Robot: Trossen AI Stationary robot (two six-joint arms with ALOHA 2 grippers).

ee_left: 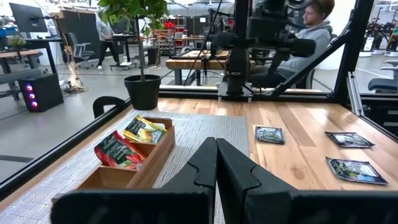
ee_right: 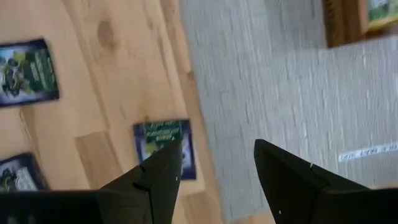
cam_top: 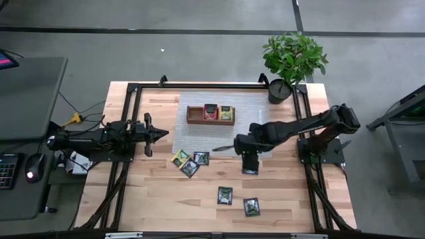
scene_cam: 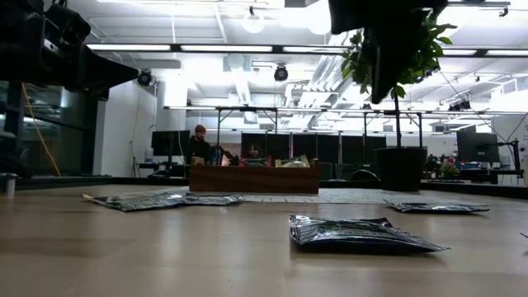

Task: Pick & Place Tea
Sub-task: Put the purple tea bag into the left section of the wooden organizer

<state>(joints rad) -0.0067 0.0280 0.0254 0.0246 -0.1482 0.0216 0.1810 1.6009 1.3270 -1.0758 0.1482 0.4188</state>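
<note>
On the mat, wooden tray; beside it, potted plant, scattered tea packets

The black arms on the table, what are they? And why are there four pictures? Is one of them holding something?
They are two robot arms, each ending in a two-finger pincer called a gripper. One picture looks straight down, one sits low at table height, and two come from little cameras on the arms' wrists.

The left gripper waits at the left side of the table, fingers shut and empty. The right gripper hangs open above the edge of the grey mat, holding nothing.

On the wooden table lie small flat tea packets: three in a bunch, one under the right gripper and two more nearer the front. A wooden tray on the mat already has a red packet and a yellow-green packet inside. A potted plant stands in the corner.
</note>
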